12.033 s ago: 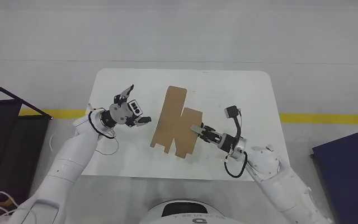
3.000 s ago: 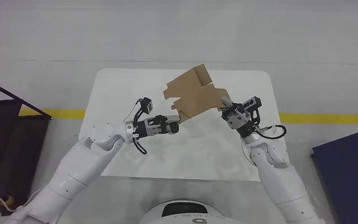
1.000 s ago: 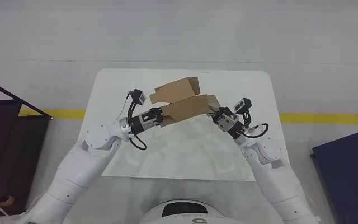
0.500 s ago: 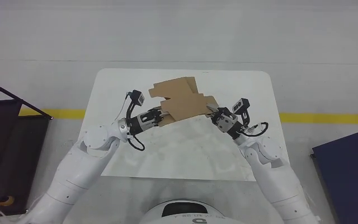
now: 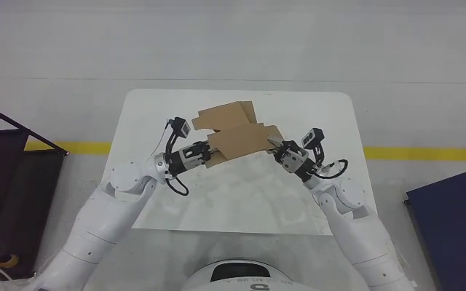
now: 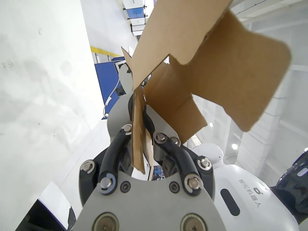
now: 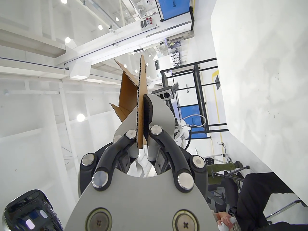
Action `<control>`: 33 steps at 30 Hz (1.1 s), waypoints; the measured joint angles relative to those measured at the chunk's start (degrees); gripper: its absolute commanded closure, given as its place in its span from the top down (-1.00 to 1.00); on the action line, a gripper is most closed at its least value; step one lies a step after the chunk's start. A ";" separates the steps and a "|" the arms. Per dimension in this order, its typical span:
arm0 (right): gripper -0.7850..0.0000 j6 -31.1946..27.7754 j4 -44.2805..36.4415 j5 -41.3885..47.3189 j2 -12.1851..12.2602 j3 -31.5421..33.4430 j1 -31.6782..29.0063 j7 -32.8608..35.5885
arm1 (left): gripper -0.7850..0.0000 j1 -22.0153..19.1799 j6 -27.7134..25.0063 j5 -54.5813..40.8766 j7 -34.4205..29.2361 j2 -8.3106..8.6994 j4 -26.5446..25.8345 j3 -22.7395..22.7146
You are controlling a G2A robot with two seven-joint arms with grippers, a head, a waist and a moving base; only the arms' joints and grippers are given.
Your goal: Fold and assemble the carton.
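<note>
Over the table, left pincer and right pincer clamp the carton.

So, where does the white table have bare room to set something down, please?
The white table is bare across its near middle strip and at both far corners. The centre is crowded: the brown cardboard carton hangs there, pinched by the left gripper and right gripper.

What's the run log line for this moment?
stage: folding, not assembled | carton: partly opened, flaps loose, above table | left gripper: shut on one end | right gripper: shut on other end
</note>
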 measured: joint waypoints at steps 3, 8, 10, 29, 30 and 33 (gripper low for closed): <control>0.91 0.11 -0.15 -0.71 0.02 -0.20 -0.04 0.32 | -1.00 0.19 -0.39 -1.71 -1.09 -0.06 0.38 -0.68; 1.00 0.05 -0.55 0.28 0.18 0.86 -0.42 1.61 | -1.00 0.36 -0.21 -6.69 -4.06 -0.02 1.98 -2.84; 1.00 0.11 -0.70 2.35 0.40 2.75 -0.95 3.06 | -1.00 0.37 0.60 -9.12 -6.05 0.07 3.18 -4.01; 0.95 4.06 3.88 12.65 0.78 7.69 0.83 8.61 | -1.00 -5.35 15.86 -21.86 -28.35 -0.54 11.59 -2.79; 0.95 3.91 4.32 13.38 0.75 7.78 1.12 9.14 | -1.00 -5.45 16.47 -20.99 -29.09 -0.49 11.44 -2.63; 0.89 3.32 4.69 15.57 0.74 8.57 1.00 10.67 | -1.00 -5.53 17.73 -18.87 -30.35 -0.30 11.39 -2.54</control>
